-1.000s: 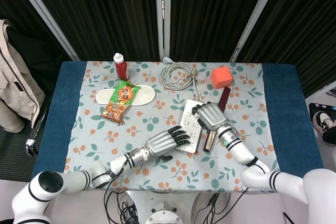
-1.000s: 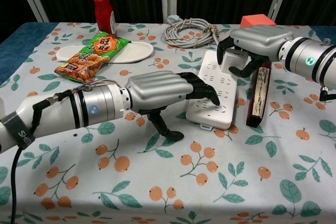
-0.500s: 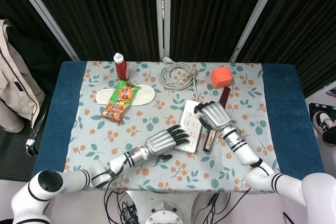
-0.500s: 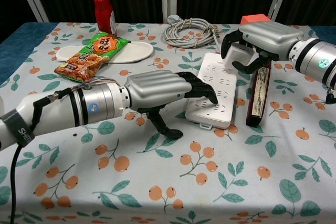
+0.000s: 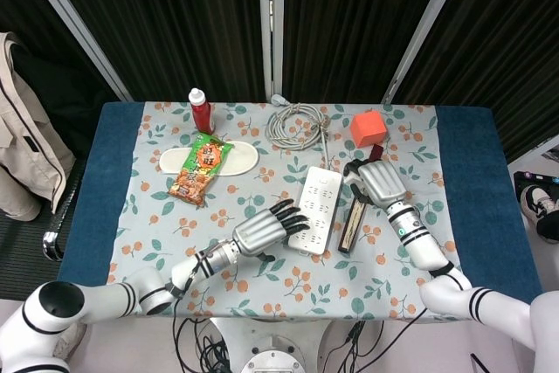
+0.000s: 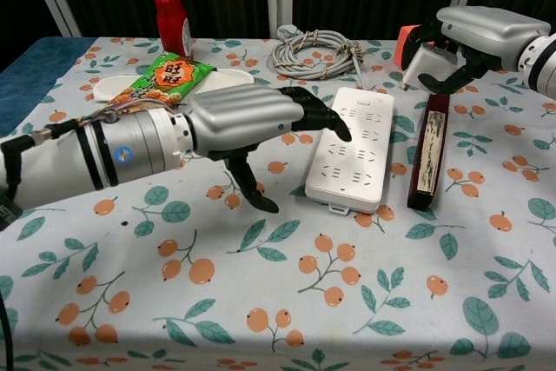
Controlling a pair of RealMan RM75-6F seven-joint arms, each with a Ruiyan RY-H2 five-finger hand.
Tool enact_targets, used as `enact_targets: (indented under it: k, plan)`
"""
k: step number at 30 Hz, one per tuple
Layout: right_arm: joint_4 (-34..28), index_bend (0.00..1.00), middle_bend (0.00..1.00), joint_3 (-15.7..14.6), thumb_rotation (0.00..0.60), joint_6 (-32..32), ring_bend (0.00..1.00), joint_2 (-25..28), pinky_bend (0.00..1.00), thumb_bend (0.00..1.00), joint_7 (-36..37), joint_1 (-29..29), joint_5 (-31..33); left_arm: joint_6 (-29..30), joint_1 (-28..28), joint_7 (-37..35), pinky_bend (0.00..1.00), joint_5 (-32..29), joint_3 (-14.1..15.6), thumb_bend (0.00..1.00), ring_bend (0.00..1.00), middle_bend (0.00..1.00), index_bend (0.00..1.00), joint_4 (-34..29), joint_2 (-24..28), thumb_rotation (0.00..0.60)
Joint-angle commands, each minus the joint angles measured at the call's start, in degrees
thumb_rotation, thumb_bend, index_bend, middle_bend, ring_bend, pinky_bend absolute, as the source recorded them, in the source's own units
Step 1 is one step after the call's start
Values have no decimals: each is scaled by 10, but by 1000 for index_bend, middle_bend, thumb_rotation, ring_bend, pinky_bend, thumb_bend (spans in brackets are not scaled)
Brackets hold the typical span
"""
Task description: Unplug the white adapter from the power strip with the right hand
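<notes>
The white power strip lies flat in the middle of the flowered tablecloth, its sockets bare. My right hand grips the white adapter and holds it in the air, up and to the right of the strip's far end, clear of the sockets. My left hand holds nothing. Its fingers stretch out over the strip's left edge and its thumb points down at the cloth.
A dark slim box lies along the strip's right side, below the right hand. Behind are a coiled grey cable, an orange cube, a red bottle, a snack bag and a white insole.
The right hand has lifted the adapter out of the strip and carried it up and to the right. The left hand, which pressed on the strip, has risen and drawn back to the left.
</notes>
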Motion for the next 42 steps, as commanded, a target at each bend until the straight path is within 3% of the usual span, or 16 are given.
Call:
enact_targets:
  k: [1,5,9,11,14,18,24,30,36,42]
  plan:
    - [37,612,534,26,600,-63,360,-13,395,599,-39,23,66,18,18,30,57,-12,-8,33,72,131,161,-36,28,600]
    - [89,429,430,42,600,-105,268,-46,350,556,-52,49,103,31,34,56,57,-24,-13,34,71,131,161,-68,50,600]
    - [110,94,201,53,600,-124,88,-62,250,389,-68,65,129,47,49,76,56,-32,-17,34,71,131,161,-93,72,600]
    - [101,6,110,54,600,-123,23,-58,204,338,-74,66,133,57,58,85,56,-37,-20,33,71,131,161,-104,84,600]
    - [73,0,46,53,600,-103,0,-41,176,327,-80,56,130,71,73,100,55,-47,-24,34,71,131,161,-119,108,600]
    - [-5,0,53,48,600,-40,0,4,170,327,-79,20,112,111,110,112,55,-63,-27,34,72,131,161,-138,150,600]
    - [-167,0,126,1,600,124,0,112,171,327,-97,-94,47,180,202,114,55,-126,-28,34,71,131,161,-165,235,600]
    - [-279,0,125,-48,600,250,0,205,171,327,-85,-206,4,239,292,126,50,-196,-27,34,72,131,161,-180,295,600]
    - [-305,0,124,-95,600,346,0,236,162,327,-21,-304,-40,293,375,144,48,-230,-9,33,71,131,161,-210,330,600]
    - [-286,0,120,-126,600,398,0,229,146,327,18,-367,-79,353,435,166,44,-208,14,33,71,131,161,-253,333,600]
